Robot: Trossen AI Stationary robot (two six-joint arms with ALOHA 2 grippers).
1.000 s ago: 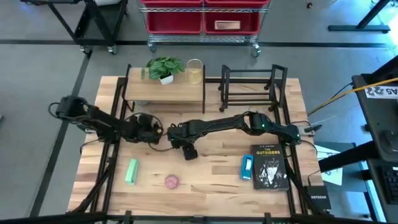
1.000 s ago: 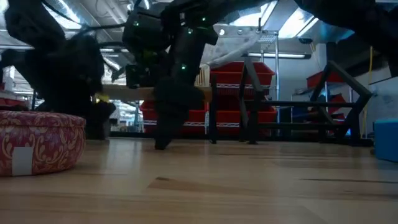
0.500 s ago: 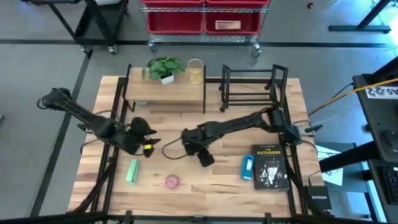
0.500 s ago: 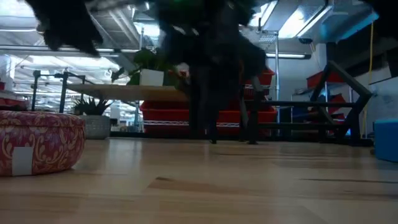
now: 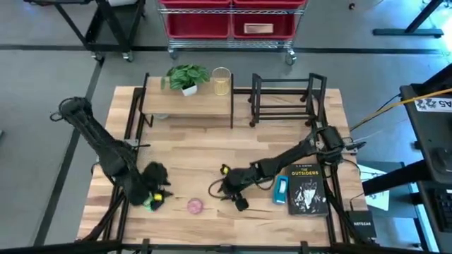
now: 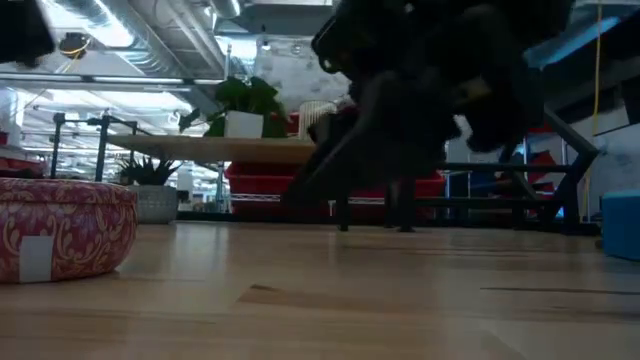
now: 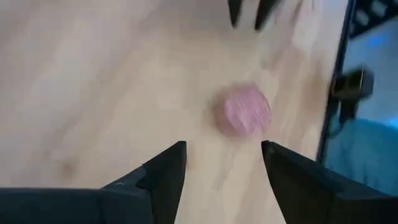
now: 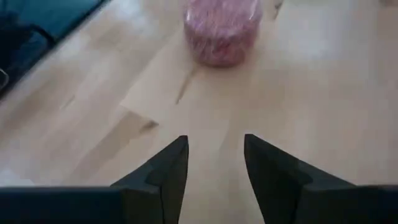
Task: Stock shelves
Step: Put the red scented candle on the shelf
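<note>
At lower left of the high view your left gripper (image 5: 157,197) sits over the green item (image 5: 150,202), fingers parted, holding nothing. The pink round tin (image 5: 195,206) lies just right of it. Lower centre, your right gripper (image 5: 224,189) is spread and empty. The book (image 5: 306,189) waits lower right. Up top, the wood-topped shelf (image 5: 205,106) holds only a plant (image 5: 186,76) and jar (image 5: 221,81); the black rack (image 5: 282,99) looks bare, so most stocking remains.

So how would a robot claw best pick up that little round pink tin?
Probably by its curved side wall, coming straight down. The pink tin is low, round and lies flat on the table, so fingers can close across its width. Both the left gripper and right gripper are open and empty, facing it from opposite sides with bare wood around it.
</note>
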